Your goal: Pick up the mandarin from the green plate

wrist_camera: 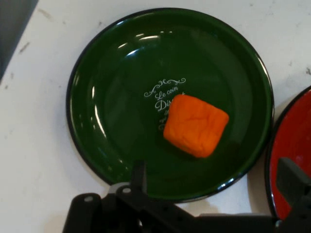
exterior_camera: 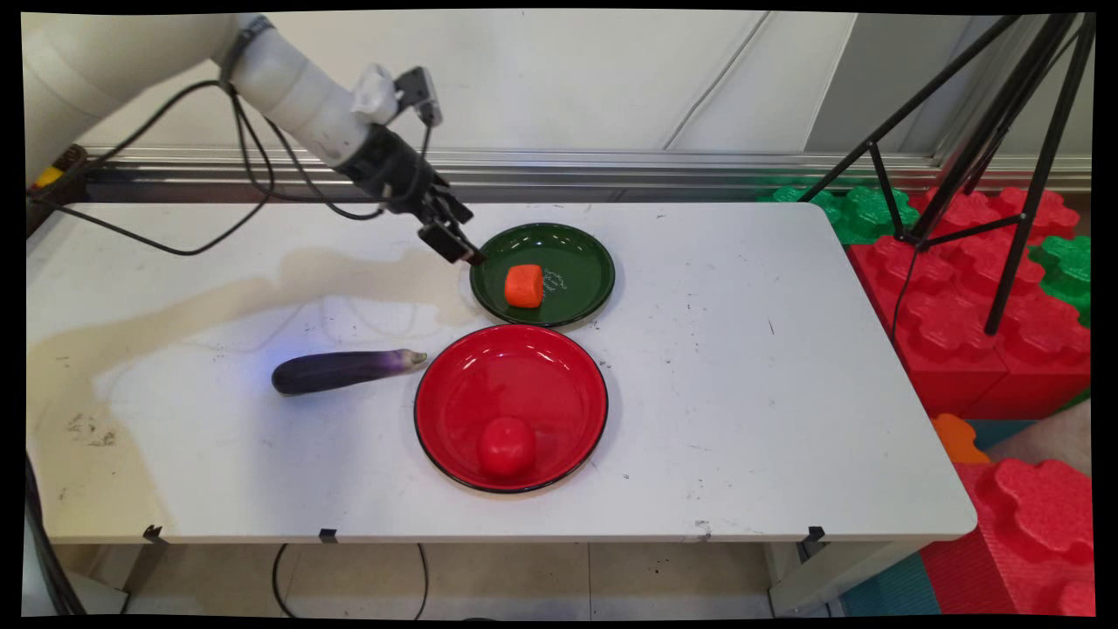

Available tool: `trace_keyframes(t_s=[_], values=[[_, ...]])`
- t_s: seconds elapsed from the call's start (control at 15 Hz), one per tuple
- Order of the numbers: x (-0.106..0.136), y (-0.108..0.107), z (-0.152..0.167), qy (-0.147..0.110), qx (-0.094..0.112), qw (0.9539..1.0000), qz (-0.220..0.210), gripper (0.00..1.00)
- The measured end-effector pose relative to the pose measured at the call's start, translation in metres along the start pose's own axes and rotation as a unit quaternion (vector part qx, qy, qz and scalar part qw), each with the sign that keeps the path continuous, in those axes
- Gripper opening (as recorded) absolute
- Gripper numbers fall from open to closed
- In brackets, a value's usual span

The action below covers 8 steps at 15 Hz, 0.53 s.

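Just left of centre in the main view, the pincer [exterior_camera: 452, 238] hangs wide and empty at the left rim of the green plate [exterior_camera: 583, 262], which holds an orange block [exterior_camera: 524, 286]. Any lower, I'd guess, a finger [wrist_camera: 293, 183] could clip the rim and tip the plate. Below sit a red plate [exterior_camera: 559, 384] with a tomato [exterior_camera: 506, 446], and an eggplant [exterior_camera: 345, 370] on the surface [exterior_camera: 769, 411].

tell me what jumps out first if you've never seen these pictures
Two glossy plates touch at mid-table: a green plate holding an orange block and, nearer the camera, a red plate holding a red tomato. The black hand hangs open at the green plate's left rim, holding nothing. A purple eggplant lies left of the red plate.
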Motion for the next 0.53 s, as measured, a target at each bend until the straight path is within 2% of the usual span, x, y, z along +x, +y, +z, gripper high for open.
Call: trace_keyframes(t_s=[0.53], values=[[0.014,-0.011,0.065,-0.020,-0.014,0.9997,0.004,1.00]])
